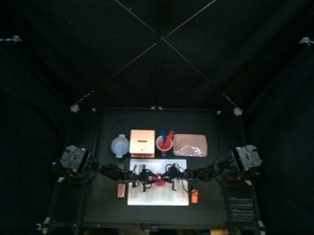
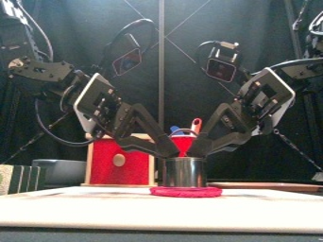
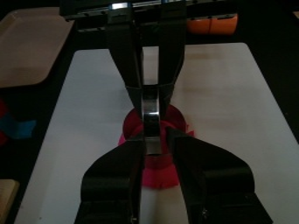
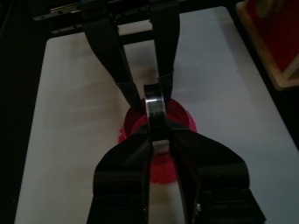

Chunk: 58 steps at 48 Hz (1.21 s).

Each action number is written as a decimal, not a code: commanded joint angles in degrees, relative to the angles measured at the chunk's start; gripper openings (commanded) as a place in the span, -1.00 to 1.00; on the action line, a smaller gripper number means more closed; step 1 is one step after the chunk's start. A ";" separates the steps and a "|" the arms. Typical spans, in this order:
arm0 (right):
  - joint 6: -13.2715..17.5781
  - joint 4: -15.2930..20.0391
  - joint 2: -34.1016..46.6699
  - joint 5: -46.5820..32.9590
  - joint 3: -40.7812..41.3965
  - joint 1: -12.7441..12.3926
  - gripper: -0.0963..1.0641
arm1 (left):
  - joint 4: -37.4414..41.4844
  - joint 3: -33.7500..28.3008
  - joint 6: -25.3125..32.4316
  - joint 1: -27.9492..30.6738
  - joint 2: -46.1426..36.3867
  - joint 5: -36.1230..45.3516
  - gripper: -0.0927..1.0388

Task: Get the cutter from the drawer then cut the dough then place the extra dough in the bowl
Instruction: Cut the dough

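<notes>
The left hand [image 2: 163, 152] and right hand [image 2: 206, 151] clamp the upright cutter [image 2: 184, 172] from opposite sides, apparently to press it squarely through the dough [image 2: 186, 192].

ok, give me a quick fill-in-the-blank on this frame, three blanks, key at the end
The metal cutter stands on the ___, which lies on the white board.
The left gripper and the right gripper are both shut on the ___.
Behind, the wooden box has a ___ drawer front.
Missing: dough; cutter; red.
</notes>
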 commanded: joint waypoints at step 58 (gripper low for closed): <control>0.88 0.62 4.48 8.70 -1.32 2.99 -0.16 | -1.93 -2.20 -0.35 -3.69 5.54 5.71 0.07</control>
